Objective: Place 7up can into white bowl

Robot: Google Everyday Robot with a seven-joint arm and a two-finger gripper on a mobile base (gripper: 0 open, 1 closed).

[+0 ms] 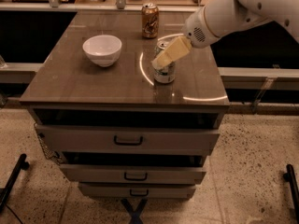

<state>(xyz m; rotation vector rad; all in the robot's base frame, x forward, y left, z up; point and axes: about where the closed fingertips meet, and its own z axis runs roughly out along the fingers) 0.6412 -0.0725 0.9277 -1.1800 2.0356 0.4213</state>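
Observation:
The 7up can [164,74] stands upright on the right half of the brown tabletop [79,85], silvery with a green label. The white bowl [102,49] sits to its left, apart from it, and nothing shows inside. My gripper [160,61] comes in from the upper right on the white arm [243,8]. Its cream tip lies across the front of the can's upper side and leaves the top in view. The can stands on the table.
A brown-gold can [150,20] stands upright behind the 7up can near the table's far edge. The table is a cabinet with three drawers [128,140] in front. A counter with clutter runs along the back. Dark stand legs lie on the floor at both sides.

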